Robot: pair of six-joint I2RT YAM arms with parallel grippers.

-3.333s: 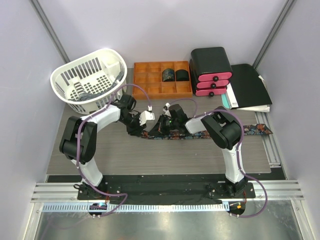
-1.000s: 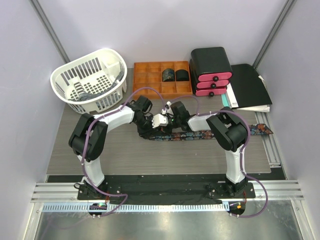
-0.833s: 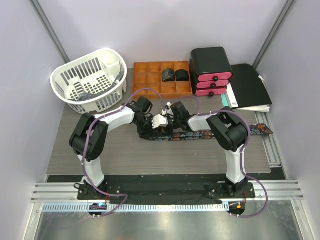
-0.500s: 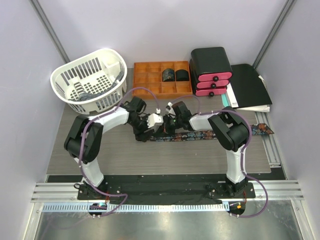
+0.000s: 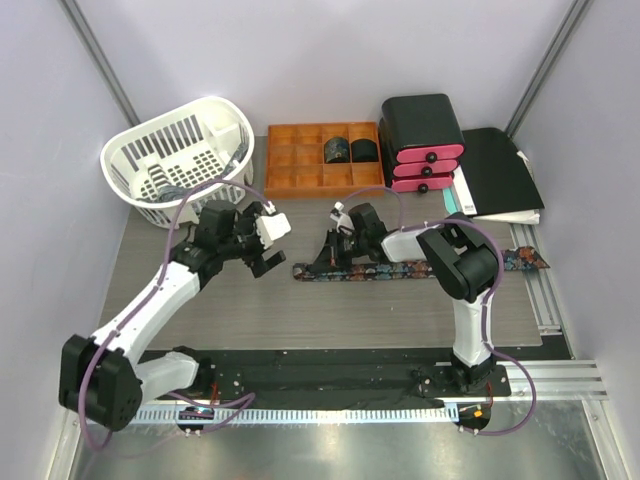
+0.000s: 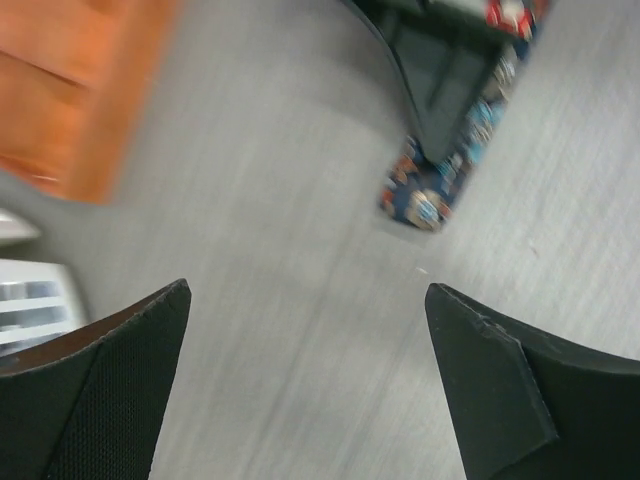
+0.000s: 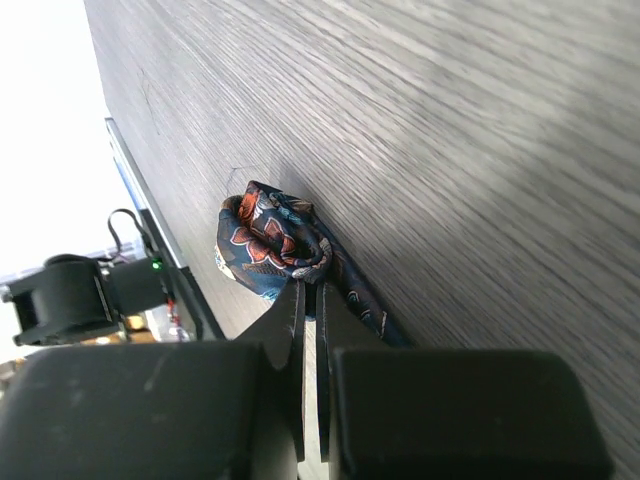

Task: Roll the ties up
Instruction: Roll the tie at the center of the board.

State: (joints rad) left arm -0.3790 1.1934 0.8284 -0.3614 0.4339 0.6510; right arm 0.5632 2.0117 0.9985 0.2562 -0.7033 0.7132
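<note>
Centre frame, the right gripper (image 5: 328, 260) has its jaws nearly closed on the curled left end of the flat tie (image 5: 430, 268); rolling looks barely begun. To its left, the left gripper (image 6: 308, 288) hangs wide open and empty. The next move calls for winding the curl rightward. Two rolled ties (image 5: 350, 150) sit in the orange tray (image 5: 290, 160), upper centre.

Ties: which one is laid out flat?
The long tie across the table, its left end pinched in the right gripper. The other two are rolls sitting in the orange tray.
</note>
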